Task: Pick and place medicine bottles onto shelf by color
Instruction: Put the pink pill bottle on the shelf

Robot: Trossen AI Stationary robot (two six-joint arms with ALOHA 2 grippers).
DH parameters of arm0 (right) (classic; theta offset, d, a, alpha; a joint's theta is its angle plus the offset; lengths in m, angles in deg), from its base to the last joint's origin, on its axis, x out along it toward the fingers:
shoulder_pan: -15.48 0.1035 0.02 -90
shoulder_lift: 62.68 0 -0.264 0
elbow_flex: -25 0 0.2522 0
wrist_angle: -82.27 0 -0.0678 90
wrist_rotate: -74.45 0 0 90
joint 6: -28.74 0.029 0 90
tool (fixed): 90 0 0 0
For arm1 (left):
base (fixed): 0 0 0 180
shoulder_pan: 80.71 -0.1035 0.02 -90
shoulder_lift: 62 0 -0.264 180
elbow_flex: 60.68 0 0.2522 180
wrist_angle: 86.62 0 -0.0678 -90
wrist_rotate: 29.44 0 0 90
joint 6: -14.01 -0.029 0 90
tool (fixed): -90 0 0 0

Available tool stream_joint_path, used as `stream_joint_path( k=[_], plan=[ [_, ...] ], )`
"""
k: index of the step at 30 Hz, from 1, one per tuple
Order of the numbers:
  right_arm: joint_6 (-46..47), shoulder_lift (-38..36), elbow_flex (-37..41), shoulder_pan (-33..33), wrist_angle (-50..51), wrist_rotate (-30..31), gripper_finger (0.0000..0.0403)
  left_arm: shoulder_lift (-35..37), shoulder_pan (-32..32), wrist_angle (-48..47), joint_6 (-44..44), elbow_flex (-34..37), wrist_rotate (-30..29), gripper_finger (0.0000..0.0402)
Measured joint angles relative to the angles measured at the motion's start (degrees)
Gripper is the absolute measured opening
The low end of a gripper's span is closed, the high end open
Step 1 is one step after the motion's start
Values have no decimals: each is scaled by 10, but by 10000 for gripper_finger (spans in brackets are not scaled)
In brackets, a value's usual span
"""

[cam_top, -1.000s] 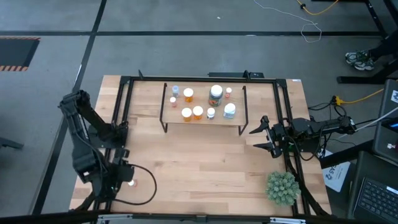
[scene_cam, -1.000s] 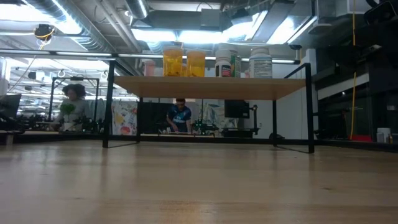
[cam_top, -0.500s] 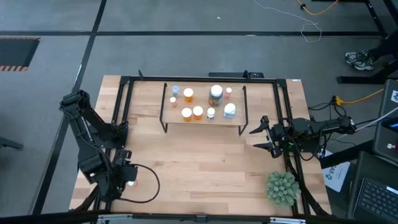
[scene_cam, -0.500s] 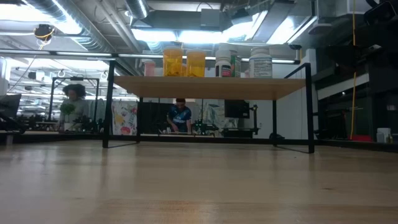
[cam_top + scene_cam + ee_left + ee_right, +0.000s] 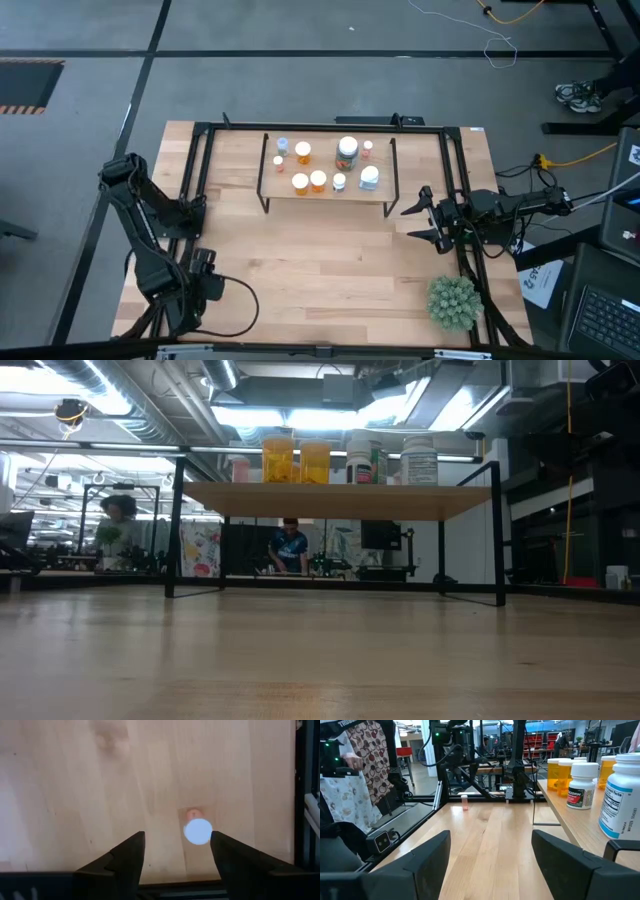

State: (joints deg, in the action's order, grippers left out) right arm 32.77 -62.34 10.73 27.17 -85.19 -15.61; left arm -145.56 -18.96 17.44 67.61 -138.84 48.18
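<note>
Left gripper (image 5: pixel 177 852) parted above one small orange bottle (image 5: pixel 198 829), near table corner well short of shelf (image 5: pixel 326 192).

Better centred first: cap sits nearer one finger. Then straight down, closing on the body below the white cap. Right gripper (image 5: pixel 419 221) parked wide, empty, beside shelf's right end; nine bottles already on shelf.
</note>
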Motion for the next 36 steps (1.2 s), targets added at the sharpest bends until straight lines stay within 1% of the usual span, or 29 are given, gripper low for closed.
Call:
stream_joint_path(
  k=[8, 14, 18, 21, 30, 36],
  plan=[
    [0, 0, 0, 0, 0, 0, 282, -25, 20, 9, 3, 0, 1, 222],
    [0, 0, 0, 0, 0, 0, 282, -43, 22, 46, 3, 16, 10, 222],
    [0, 0, 0, 0, 0, 0, 282, -50, 22, 90, 4, 39, 30, 222],
    [0, 0, 0, 0, 0, 0, 282, -50, 22, 118, 4, 62, 30, 222],
    [0, 0, 0, 0, 0, 0, 282, -50, 22, 129, 18, 102, 31, 222],
    [0, 0, 0, 0, 0, 0, 282, -50, 22, 185, 18, 120, 31, 222]
  ],
)
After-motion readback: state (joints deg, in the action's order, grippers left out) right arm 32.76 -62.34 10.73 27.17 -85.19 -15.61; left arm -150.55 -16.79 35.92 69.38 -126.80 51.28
